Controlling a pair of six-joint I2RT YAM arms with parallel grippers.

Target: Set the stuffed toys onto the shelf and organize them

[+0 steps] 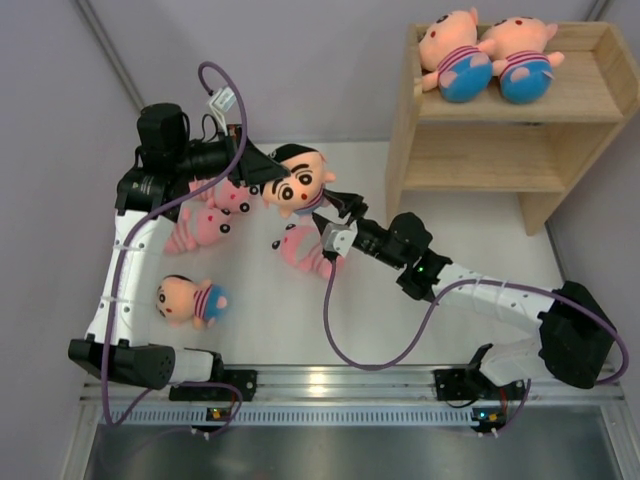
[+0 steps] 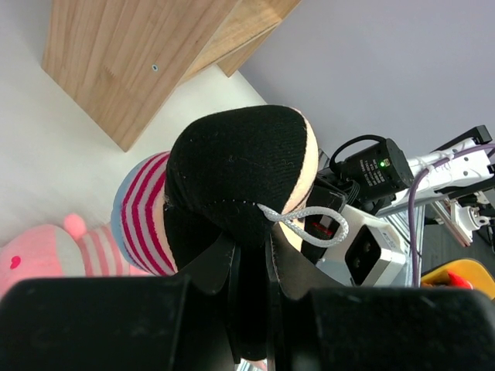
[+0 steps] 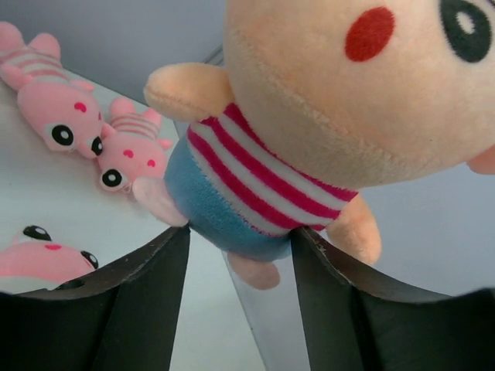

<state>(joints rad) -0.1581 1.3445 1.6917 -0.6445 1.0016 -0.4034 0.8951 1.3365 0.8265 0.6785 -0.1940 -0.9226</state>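
Observation:
My left gripper (image 1: 262, 172) is shut on the black hair of a peach-faced doll (image 1: 298, 182) and holds it above the table. In the left wrist view its fingers (image 2: 254, 255) pinch the hair of that doll (image 2: 240, 154). My right gripper (image 1: 335, 215) is open, its fingers on either side of the doll's blue bottom (image 3: 232, 209); the gripper's midpoint (image 3: 240, 247) lies just under it. The wooden shelf (image 1: 560, 100) stands at the far right with two peach dolls (image 1: 455, 55) (image 1: 522, 58) lying on top.
Two pink toys (image 1: 205, 225) lie under the left arm and one (image 1: 305, 250) lies near the right gripper. Another peach doll (image 1: 190, 298) lies at the near left. Pink toys (image 3: 46, 108) (image 3: 128, 151) show in the right wrist view. The shelf's side panel (image 2: 131, 54) shows in the left wrist view.

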